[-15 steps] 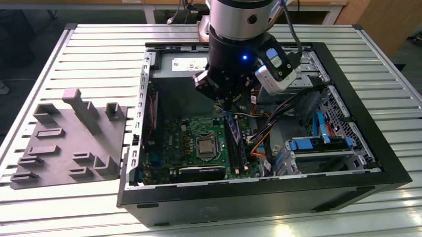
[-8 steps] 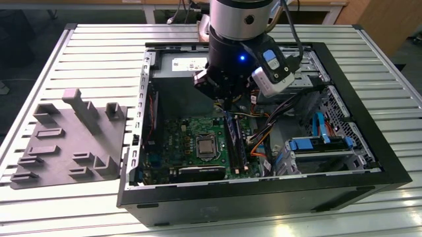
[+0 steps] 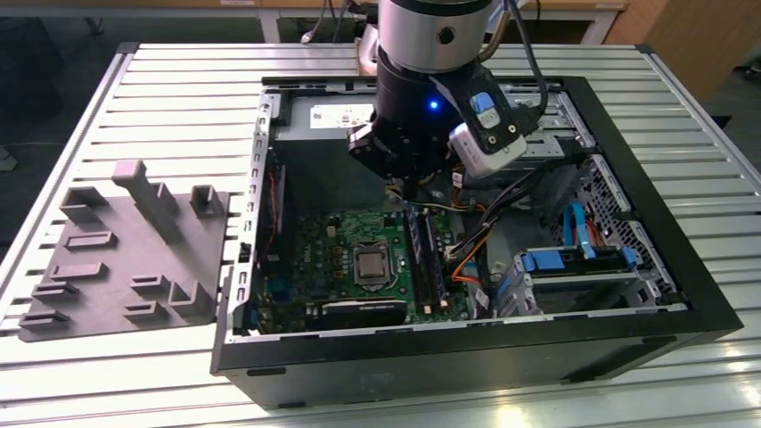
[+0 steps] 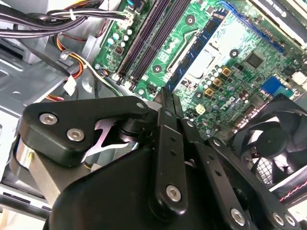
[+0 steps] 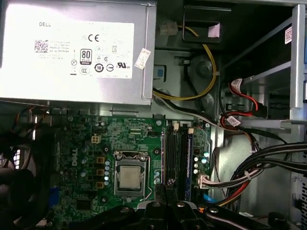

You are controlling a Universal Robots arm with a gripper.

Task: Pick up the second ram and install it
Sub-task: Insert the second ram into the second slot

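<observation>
One slatted metal table (image 3: pixel 155 89) is shown, with wooden furniture at the far side. It carries one open computer case (image 3: pixel 476 343) and, at the exterior view's left, one grey moulded tray (image 3: pixel 119 259). The gripper (image 4: pixel 168 98), clenched, is held over the one motherboard (image 3: pixel 345 259). What appears to be the second ram (image 5: pixel 189 155) is held in the gripper.

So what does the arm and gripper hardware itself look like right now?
The arm is a silver cylinder with a black wrist section and a lit blue light. A white camera with black cables sits beside it. The gripper is black, with bolted linkage bars.
</observation>
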